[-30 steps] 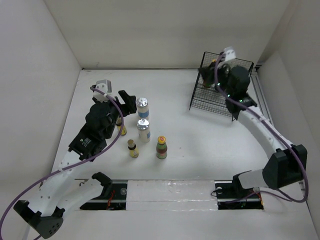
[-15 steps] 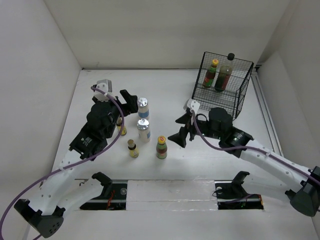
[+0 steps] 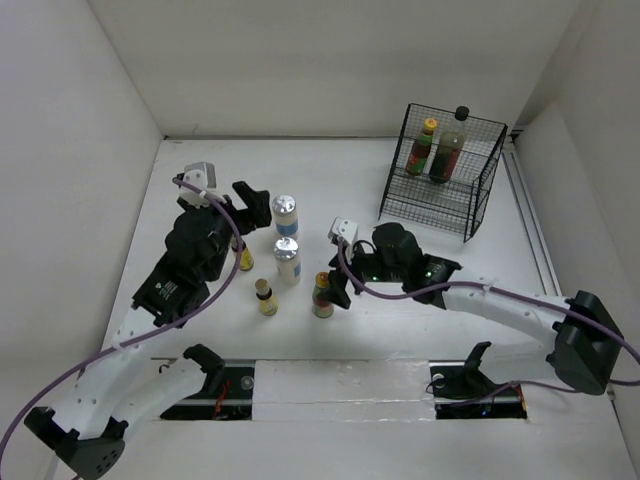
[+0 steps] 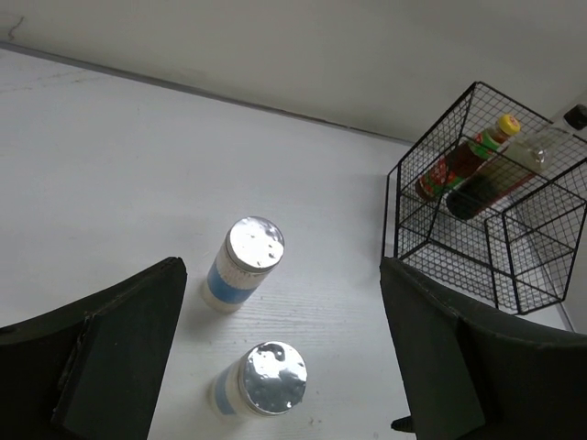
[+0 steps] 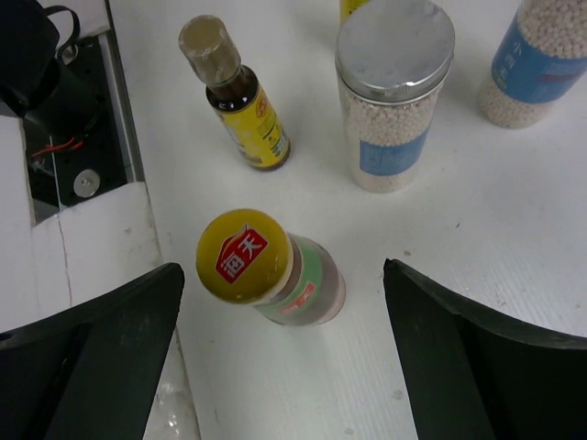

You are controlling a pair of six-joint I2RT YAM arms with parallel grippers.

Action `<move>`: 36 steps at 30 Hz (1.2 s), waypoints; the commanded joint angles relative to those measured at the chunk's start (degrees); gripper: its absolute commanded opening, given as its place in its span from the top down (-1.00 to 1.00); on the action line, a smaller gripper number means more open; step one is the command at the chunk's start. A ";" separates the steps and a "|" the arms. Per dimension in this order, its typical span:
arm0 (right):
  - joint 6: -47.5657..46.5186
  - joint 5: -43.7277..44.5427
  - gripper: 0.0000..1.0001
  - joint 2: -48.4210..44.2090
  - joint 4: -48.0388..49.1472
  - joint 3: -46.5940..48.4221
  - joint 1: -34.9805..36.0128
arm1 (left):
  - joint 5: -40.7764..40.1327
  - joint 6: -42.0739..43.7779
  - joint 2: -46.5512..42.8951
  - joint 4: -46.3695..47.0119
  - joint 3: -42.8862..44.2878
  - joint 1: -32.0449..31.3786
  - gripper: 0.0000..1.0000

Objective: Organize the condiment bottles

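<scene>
White table (image 3: 340, 180): the left arm (image 3: 195, 255) half-hides a yellow bottle (image 3: 244, 260).

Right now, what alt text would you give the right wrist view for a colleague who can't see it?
A yellow-capped brown bottle stands upright on the white table, untouched, framed between the fingers of the open right gripper. Beyond it stand a tiny yellow-labelled bottle, a silver-capped jar and part of a second blue-labelled jar.

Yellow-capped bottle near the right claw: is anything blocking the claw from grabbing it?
Nothing visible. The yellow-capped bottle stands upright in line with the gap of the open right gripper. The tiny yellow bottle and silver-capped bottle stand beyond it, apart.
</scene>
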 commanded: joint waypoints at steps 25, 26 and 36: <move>-3.25 34.20 0.71 -3.95 12.53 25.70 -8.77 | -15.62 -4.98 -16.43 3.90 -4.31 0.27 -0.72; -4.12 35.17 0.71 -3.24 11.47 27.49 -10.62 | -15.62 -4.98 -16.43 3.90 -4.31 0.27 -0.74; -4.83 42.39 0.71 5.88 3.91 44.62 -34.71 | -13.59 -2.78 -13.44 3.90 -3.69 0.27 -0.74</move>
